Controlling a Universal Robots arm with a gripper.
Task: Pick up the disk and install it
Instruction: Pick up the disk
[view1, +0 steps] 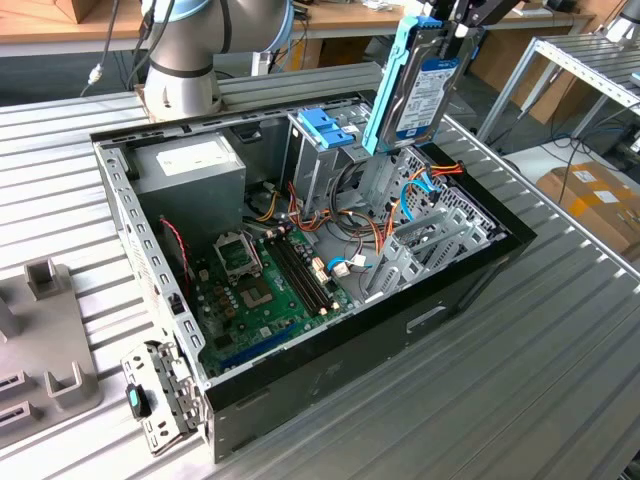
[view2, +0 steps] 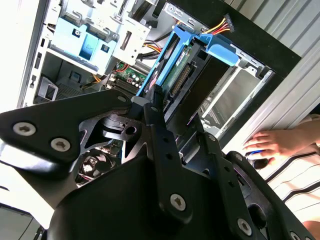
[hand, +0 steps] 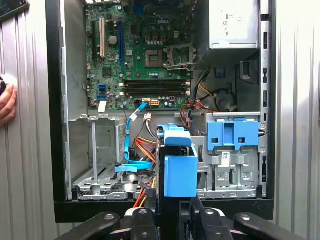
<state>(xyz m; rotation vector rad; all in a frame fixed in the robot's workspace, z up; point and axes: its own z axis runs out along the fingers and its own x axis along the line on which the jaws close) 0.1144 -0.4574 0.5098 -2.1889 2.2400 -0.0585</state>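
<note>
Claw (view1: 462, 28) clamped onto the disk (view1: 424, 92) at its top end | disk hangs upright at 1 o'clock in the exterior view, above the open computer case (view1: 330, 385) | judged dense, rigid, shock-sensitive | blue rails (view1: 385, 90) likely flex, so hold the metal body

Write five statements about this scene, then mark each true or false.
1. The pincer holds the disk above the computer case. True.
2. The disk lies flat on the table. False: it hangs upright in the air over the case.
3. The case is closed by a side panel. False: it is open, and the motherboard is exposed.
4. A person's hand is near the case. True.
5. A blue bracket sits in the drive cage inside the case. True.
</note>
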